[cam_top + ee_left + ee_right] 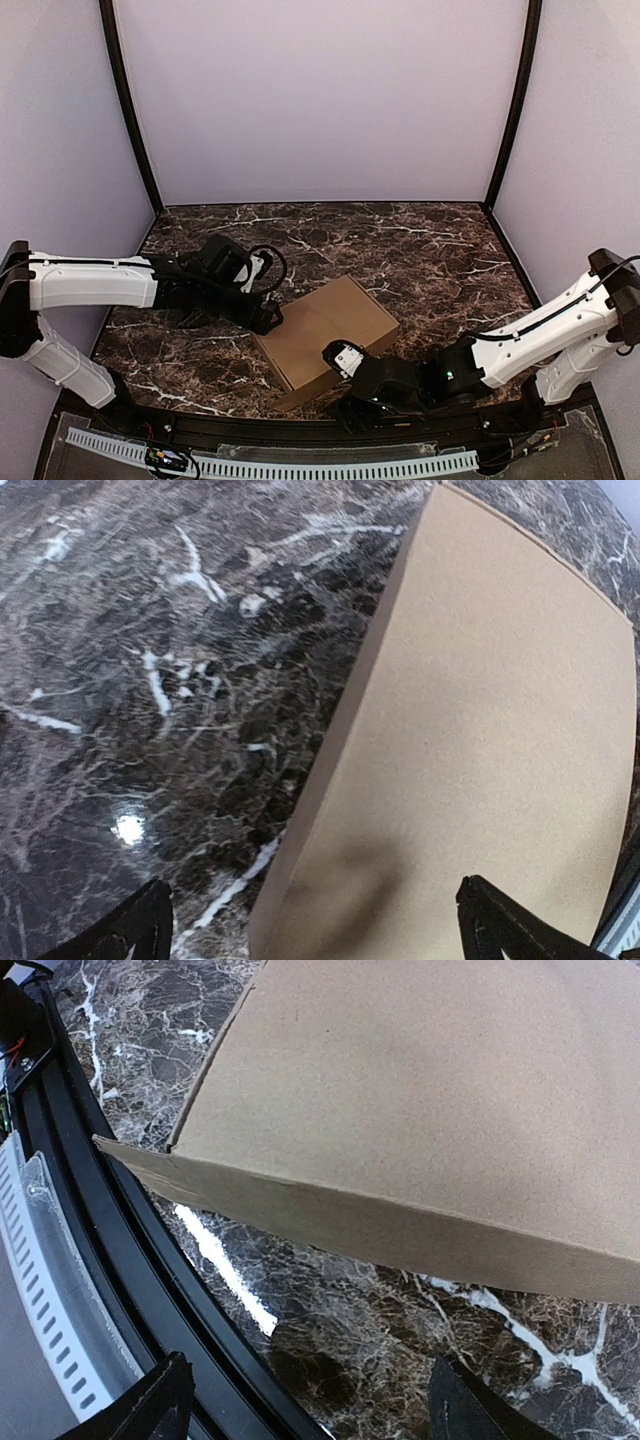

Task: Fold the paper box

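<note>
Lying on the bench: a plain brown corrugated cardboard box [325, 330], folded into a shallow, closed rectangle with a flat lid.
Box position: near the middle of the bench, closer to its near edge than its far edge, and turned so that one corner points toward the near edge.
Box detail: in the right wrist view a small cardboard tab [130, 1155] juts out from the near side wall at one corner, and a thin seam runs along the lid edge above it.
Left gripper [315, 925]: spread wide and holding nothing. It hovers at the box's left corner. Its two dark fingers [135, 930] show at the bottom of the left wrist view, one over the bare bench, the other over the lid.
Right gripper [305, 1400]: spread wide and holding nothing. It sits low by the near edge of the bench, facing the box's near side wall, with only bench surface between its fingertips.
Bench [420, 250]: dark brown marble-patterned top with white veins.
Near edge: a black straight rail [110, 1220], with a white perforated strip [40, 1260] outside it.
Surroundings: pale lilac walls [320, 100] on three sides, with black posts at the two far corners.
</note>
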You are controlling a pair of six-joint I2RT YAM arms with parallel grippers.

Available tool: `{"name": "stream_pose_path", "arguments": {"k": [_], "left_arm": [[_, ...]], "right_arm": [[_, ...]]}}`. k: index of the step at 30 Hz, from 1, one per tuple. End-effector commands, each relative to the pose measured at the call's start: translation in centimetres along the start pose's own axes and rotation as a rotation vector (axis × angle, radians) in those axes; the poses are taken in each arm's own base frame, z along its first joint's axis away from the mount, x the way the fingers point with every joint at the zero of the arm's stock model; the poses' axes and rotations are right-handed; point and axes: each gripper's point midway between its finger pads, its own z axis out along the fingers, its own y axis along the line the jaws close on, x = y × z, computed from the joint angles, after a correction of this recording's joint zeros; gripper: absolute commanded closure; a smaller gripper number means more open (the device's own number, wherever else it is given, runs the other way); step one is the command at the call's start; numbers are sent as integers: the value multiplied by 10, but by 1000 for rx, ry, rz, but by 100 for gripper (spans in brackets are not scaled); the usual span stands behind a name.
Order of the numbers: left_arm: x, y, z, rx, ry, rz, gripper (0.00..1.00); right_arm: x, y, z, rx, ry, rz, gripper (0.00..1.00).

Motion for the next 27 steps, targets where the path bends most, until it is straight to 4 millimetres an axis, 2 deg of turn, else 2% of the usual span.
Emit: {"name": "stream_pose_path", "arguments": {"k": [1,5,13,17,19,27], "left_arm": [[-5,-28,9,207,6,21,1],[1,-34,16,297,13,-35,1],[23,-42,23,380,63,-101,1],[38,-44,23,412,107,-136,1],[40,-47,21,435,94,-148,1],[69,-39,8,451,72,-247,1]], "right_arm": [[-15,10,7,0,-52,83,20],[-9,9,18,18,-34,98,18],[-8,-21,25,66,-42,148,16],[-22,-29,25,36,-82,137,16],[-29,-36,26,21,-101,134,16],[-60,-57,32,-76,-181,54,15]]}}
